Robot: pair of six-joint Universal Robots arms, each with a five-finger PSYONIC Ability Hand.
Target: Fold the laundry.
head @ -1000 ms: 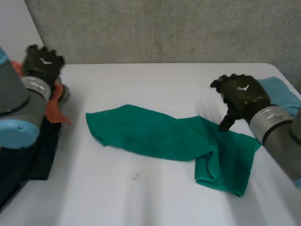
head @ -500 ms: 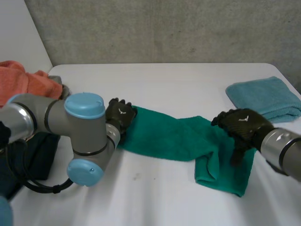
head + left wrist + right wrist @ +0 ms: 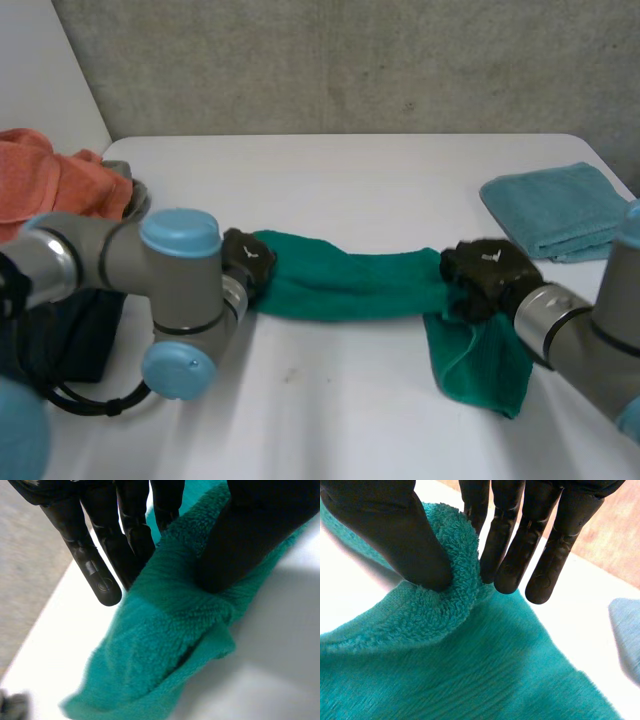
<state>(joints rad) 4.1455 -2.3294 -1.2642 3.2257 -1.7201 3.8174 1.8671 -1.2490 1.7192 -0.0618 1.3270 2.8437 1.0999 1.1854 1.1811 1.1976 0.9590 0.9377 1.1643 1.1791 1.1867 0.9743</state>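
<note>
Green towel (image 3: 340,290) lies across the middle of the white surface (image 3: 330,420), drawn into a thick, rope-like band between the two hands, with its right end spilling toward the near edge as a loose, crumpled flap. At the band's left end the left hand (image 3: 248,262) has hold of it. In the left wrist view the thumb (image 3: 250,535) bears down on top of the bunched pile (image 3: 165,645) while the nearly straight fingers (image 3: 100,555) close in from the other side, so the cloth is pinched between them. At the other end of the band, just where the flap begins, the right hand (image 3: 485,275) grips a raised ridge of the terry. In its wrist view the thumb (image 3: 395,535) and the fingers (image 3: 515,545) squeeze that ridge (image 3: 455,555) between them, and the rest of the cloth (image 3: 470,680) spreads out below the palm. No tidy fold shows on this piece yet: it is gathered and wrinkled, not flat, so I judge that it has to be spread out and squared up before any halving can begin. At the far right of the surface a blue towel (image 3: 565,208) sits folded into a neat rectangle, which looks like finished work. At the far left an orange cloth (image 3: 50,185) is heaped up, with some dark fabric (image 3: 70,330) lying nearer beside it, and both seem to be waiting their turn, so most of the job appears to remain.
</note>
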